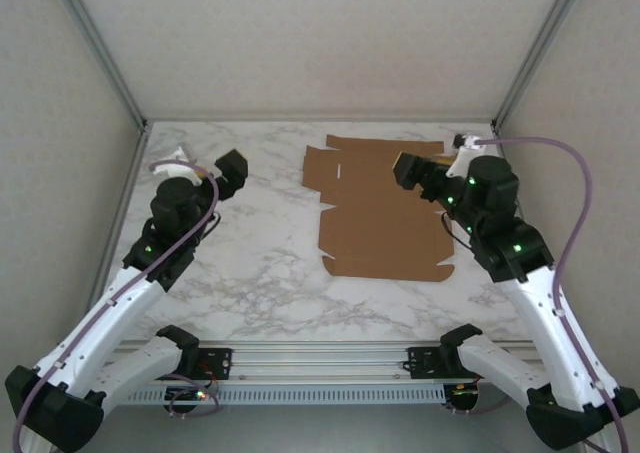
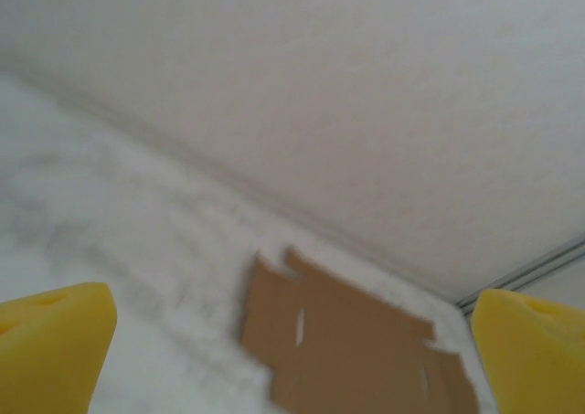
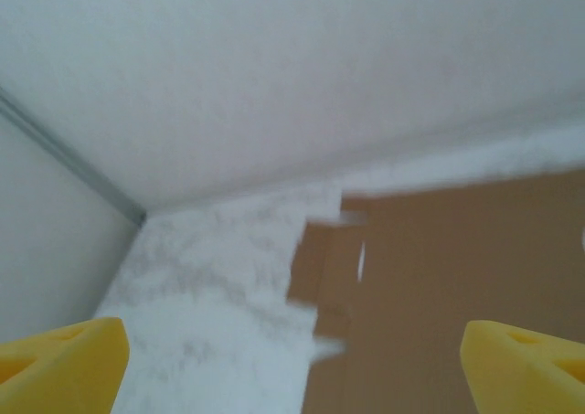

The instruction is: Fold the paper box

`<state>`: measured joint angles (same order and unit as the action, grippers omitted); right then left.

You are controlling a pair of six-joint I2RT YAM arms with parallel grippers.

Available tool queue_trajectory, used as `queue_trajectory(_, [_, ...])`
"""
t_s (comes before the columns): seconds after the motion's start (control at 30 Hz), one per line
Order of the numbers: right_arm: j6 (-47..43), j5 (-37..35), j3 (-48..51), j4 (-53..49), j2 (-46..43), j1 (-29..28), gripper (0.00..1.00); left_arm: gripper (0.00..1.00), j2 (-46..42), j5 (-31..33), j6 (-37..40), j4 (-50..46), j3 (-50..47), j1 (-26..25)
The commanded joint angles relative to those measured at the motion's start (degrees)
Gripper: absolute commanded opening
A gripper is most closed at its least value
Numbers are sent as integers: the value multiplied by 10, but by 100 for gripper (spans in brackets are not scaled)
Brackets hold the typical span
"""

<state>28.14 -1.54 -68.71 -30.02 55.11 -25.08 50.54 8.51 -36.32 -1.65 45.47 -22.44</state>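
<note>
**Flat sheet under R gripper, well right of L gripper**

The paper box (image 1: 380, 213) is seen as an unfolded brown cardboard sheet, laid flat on the marble table (image 1: 250, 273), right of centre and toward the far side. No flap is raised, so folding is judged not yet begun.

The right gripper (image 1: 408, 169) is held over the sheet's far-right part, pointed left across it. Contact can't be told from the top view. In the right wrist view its yellow pads (image 3: 64, 359) are spread wide w/ nothing between them, and the sheet is seen ahead and to the right.

The left gripper (image 1: 232, 171) is held over bare marble, well apart from the sheet's left edge, so the box lies to its right. Its pads (image 2: 55, 341) are likewise spread and empty. The sheet is seen ahead in the left wrist view, w/ two slits showing.

The long axis is judged to run approx near-far, though the outline is close to square, so this is weakly held. The R arm is much the nearer. A first fold on the right or far flaps is judged reachable at once, whereas the L arm would need to be carried rightward before the left flaps could be worked.
</note>
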Motion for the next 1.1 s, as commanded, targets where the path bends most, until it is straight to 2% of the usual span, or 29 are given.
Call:
queue_trajectory(0.0, [23, 105, 41, -123, 97, -14, 96, 100, -35, -81, -111, -71, -69, -2])
queue_trajectory(0.07, [38, 67, 81, -103, 121, -43, 98, 100, -24, -112, -115, -60, -101, -21])
queue_trajectory(0.1, [60, 35, 96, -99, 133, -55, 96, 100, -7, -107, -107, -72, -106, -34])
queue_trajectory(0.13, [47, 32, 106, -97, 146, -61, 90, 100, 10, -92, -101, -94, -102, -41])
queue_trajectory(0.27, [23, 17, 124, -82, 225, -82, 26, 100, 33, -64, -64, -109, -105, -65])
queue_trajectory(0.37, [10, 16, 105, -71, 306, -106, 2, 100, 14, -64, -52, -90, -106, -68])
queue_trajectory(0.57, [-10, -27, 10, -74, 438, -154, 0, 100, -5, -85, -59, -83, -81, -68])
queue_trajectory(0.77, [-19, -46, -92, -88, 561, -155, 0, 100, -35, -58, 5, -114, -43, -67])
queue_trajectory(0.93, [-31, -13, -148, -108, 652, -156, 0, 100, -53, -18, 24, -139, -27, -67])
queue_trajectory(1.07, [-23, 39, -144, -96, 670, -170, 0, 99, -93, -17, 19, -107, -43, -66])
